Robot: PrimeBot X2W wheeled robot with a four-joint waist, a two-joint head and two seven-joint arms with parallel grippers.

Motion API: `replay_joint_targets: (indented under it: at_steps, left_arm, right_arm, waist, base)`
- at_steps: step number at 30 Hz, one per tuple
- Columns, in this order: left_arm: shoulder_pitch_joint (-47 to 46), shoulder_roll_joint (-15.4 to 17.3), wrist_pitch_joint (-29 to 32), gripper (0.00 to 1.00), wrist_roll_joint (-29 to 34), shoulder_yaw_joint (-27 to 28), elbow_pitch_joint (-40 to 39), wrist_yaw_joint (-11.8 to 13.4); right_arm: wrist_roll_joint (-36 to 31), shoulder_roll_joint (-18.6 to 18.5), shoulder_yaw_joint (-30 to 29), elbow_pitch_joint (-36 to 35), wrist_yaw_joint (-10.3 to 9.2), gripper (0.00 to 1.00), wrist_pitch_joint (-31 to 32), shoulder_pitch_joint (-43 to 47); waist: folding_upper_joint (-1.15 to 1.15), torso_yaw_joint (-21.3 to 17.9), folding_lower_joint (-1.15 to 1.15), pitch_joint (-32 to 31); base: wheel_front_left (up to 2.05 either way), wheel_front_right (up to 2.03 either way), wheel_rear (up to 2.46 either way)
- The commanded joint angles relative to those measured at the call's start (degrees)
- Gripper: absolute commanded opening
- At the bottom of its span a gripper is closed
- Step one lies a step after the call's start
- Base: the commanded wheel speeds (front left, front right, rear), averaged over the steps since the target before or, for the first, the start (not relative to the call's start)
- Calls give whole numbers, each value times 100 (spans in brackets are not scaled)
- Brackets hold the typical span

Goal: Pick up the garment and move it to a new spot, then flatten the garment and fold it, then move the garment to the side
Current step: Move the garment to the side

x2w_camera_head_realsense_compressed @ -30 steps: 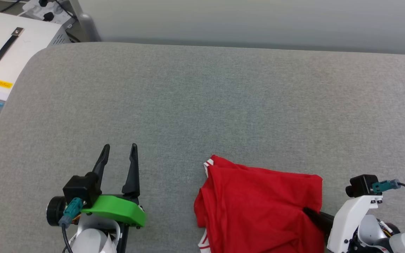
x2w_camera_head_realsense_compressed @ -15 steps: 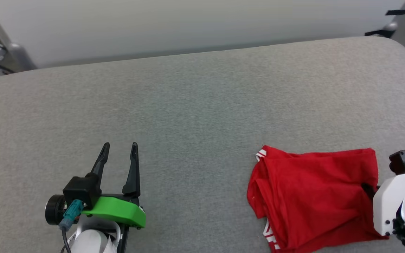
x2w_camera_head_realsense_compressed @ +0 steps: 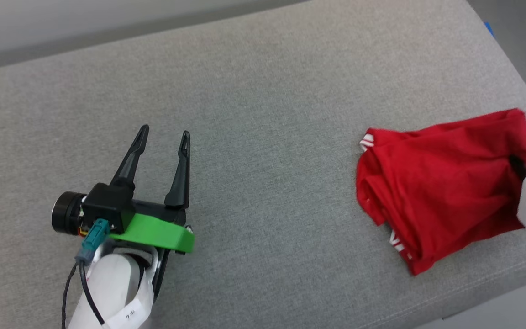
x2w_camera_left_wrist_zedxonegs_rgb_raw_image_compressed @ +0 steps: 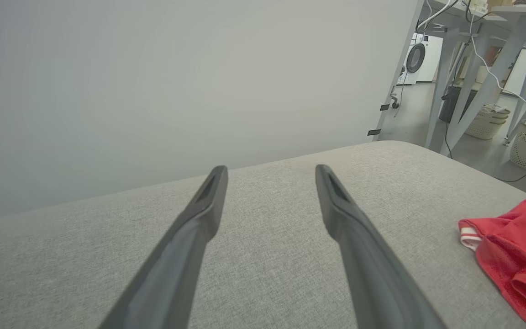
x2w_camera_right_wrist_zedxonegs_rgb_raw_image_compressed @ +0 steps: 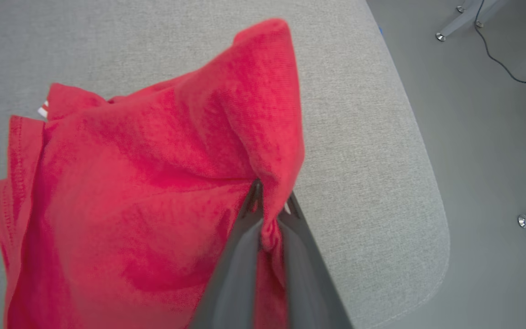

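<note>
The garment (x2w_camera_head_realsense_compressed: 441, 187) is a bunched red shirt with bits of white stripe trim, near the right end of the grey cushion (x2w_camera_head_realsense_compressed: 263, 91). My right gripper (x2w_camera_right_wrist_zedxonegs_rgb_raw_image_compressed: 270, 198) is shut on a fold of the red garment (x2w_camera_right_wrist_zedxonegs_rgb_raw_image_compressed: 153, 173), which bulges upward around the fingertips. In the head view the right gripper (x2w_camera_head_realsense_compressed: 515, 163) reaches into the cloth's right side. My left gripper (x2w_camera_head_realsense_compressed: 165, 133) hovers open and empty over the cushion's left part, far from the shirt. The left wrist view has the left gripper (x2w_camera_left_wrist_zedxonegs_rgb_raw_image_compressed: 270, 170) open, with the garment (x2w_camera_left_wrist_zedxonegs_rgb_raw_image_compressed: 518, 246) at its right edge.
The cushion's rounded right edge (x2w_camera_right_wrist_zedxonegs_rgb_raw_image_compressed: 427, 205) lies close to the shirt, with grey floor beyond. A pale wall panel (x2w_camera_left_wrist_zedxonegs_rgb_raw_image_compressed: 176, 82) stands behind the cushion. Table legs (x2w_camera_left_wrist_zedxonegs_rgb_raw_image_compressed: 473, 82), cables and baskets (x2w_camera_left_wrist_zedxonegs_rgb_raw_image_compressed: 484, 121) are off to the far right.
The head camera has swung right and tilted, so the white box at left has left the picture. The right gripper has drawn the garment toward the cushion's right end, lifting a fold.
</note>
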Motion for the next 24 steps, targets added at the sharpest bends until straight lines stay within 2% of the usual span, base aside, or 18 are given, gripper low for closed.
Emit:
replay_joint_targets:
  at_steps: [1,10,14,18,22,23,24]
  left_arm:
    - [-207,79,60,100,65,-56,-98,-59]
    - [-913,373,374,100,268,-373,-676,-150]
    - [-1185,459,503,100,354,-496,-960,-168]
    - [-1395,512,581,100,409,-642,-1166,-186]
    - [-1502,565,600,100,407,-730,-1240,-197]
    - [-1518,579,602,100,405,-739,-1243,-199]
    - [-1534,594,603,100,402,-744,-1242,-200]
  right_arm:
    - [-5,-106,-104,187,-6,0,-147,-273]
    - [-146,-552,-771,1485,-6,0,-1101,-1474]
    - [-297,-691,-1143,2035,-6,0,-1323,-1852]
    - [-474,-799,-1533,2521,-6,0,-1646,-2131]
    - [-489,-781,-1612,2896,-6,0,-2000,-2282]
    - [-500,-775,-1603,2978,-6,18,-2081,-2306]
    - [-522,-768,-1594,3075,-6,54,-2204,-2339]
  waist:
    - [0,-360,0,768]
    - [0,-184,0,1796]
    - [0,-70,0,2190]
    - [0,33,0,2437]
    - [0,104,0,2551]
    - [0,119,0,2563]
    - [0,136,0,2570]
  base:
    - [0,0,0]
    - [0,0,0]
    - [0,0,0]
    - [0,0,0]
    - [0,0,0]
    - [0,0,0]
    - [0,0,0]
